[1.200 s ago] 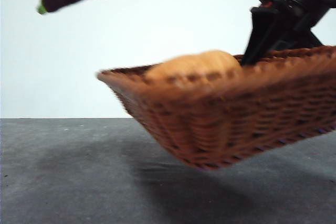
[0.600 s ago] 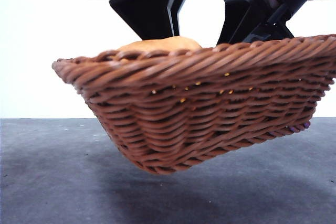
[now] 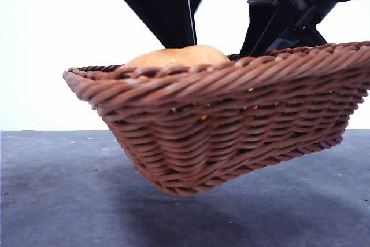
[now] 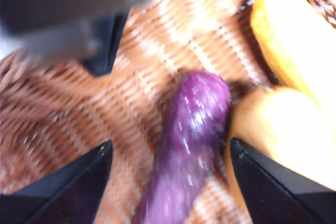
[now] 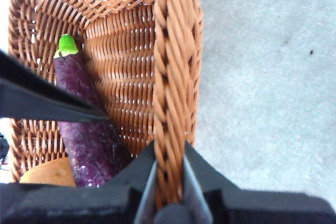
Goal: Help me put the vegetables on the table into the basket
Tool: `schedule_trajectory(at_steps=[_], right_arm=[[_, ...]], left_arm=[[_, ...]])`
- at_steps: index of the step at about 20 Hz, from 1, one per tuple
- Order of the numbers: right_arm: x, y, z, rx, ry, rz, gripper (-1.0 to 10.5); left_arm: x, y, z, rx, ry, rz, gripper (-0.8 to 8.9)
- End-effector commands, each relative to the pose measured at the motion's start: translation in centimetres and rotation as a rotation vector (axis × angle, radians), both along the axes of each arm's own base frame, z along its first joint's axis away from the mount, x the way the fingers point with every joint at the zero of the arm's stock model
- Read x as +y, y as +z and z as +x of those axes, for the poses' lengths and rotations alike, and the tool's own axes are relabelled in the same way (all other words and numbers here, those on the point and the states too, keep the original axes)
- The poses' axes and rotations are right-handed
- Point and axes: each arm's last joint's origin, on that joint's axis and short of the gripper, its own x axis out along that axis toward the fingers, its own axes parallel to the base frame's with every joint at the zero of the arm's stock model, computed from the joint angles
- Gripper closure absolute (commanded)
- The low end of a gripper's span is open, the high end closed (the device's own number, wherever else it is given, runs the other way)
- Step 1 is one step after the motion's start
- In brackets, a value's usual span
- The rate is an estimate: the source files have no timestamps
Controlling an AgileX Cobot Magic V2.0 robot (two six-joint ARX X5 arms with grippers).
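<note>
Right gripper (image 5: 169,192) clamps the tilted basket (image 5: 176,77) rim; left gripper (image 4: 168,156) gapes over the eggplant (image 4: 191,129).

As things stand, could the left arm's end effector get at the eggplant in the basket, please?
Probably yes. The left end effector hangs open right above the eggplant, jaws on either side, nothing between them; the potato crowds one side.

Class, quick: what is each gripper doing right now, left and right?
Left gripper: open, above the eggplant in the basket.
Right gripper: shut on the basket's rim, basket lifted and tilted.
</note>
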Motion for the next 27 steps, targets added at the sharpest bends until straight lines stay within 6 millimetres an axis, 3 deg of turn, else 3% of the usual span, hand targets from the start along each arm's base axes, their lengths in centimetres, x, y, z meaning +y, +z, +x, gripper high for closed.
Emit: schedule_trajectory(at_steps=[1,3,6,8,11,13,16,19,22,25,27], right_arm=[[0.0,-0.1,0.1,-0.003,-0.011,0.001,9.6],[0.0,-0.1,0.1,-0.008,-0.014,0.003,9.6],[-0.9,1.0,1.0,-0.032,-0.06,0.018,9.6],[-2.1,3.0,2.0,-0.066,-0.106,0.03,9.6],[-4.0,6.5,3.1,-0.146,-0.171,0.053,9.6],[-5.3,8.7,3.7,-0.196,-0.216,0.063,9.6],[-8.0,10.3,4.1,-0.241,-0.278,0.035,9.6],[-11.0,9.7,4.7,-0.227,-0.337,-0.019,9.6],[-13.6,7.6,6.3,-0.151,-0.391,-0.066,9.6],[-14.8,4.6,8.7,-0.061,-0.408,-0.087,9.6],[-14.9,2.6,10.1,-0.017,-0.395,-0.1,9.6]], left_arm=[[0.6,2.8,0.2,-0.017,0.062,-0.028,4.36],[1.9,6.2,0.8,-0.03,0.184,-0.056,4.37],[6.6,12.6,1.9,-0.067,0.453,-0.225,4.42],[11.0,15.9,1.4,-0.122,0.631,-0.362,5.83],[16.4,18.3,-0.6,-0.193,0.813,-0.463,6.76],[18.8,19.4,-2.4,-0.233,0.891,-0.506,8.19],[21.4,20.9,-6.0,-0.312,0.956,-0.592,8.21],[22.9,21.9,-9.9,-0.369,0.969,-0.688,8.21],[24.1,22.5,-13.3,-0.415,0.968,-0.769,8.21],[25.0,22.7,-16.1,-0.451,0.965,-0.838,8.21],[25.3,22.7,-16.9,-0.465,0.96,-0.854,8.21]])
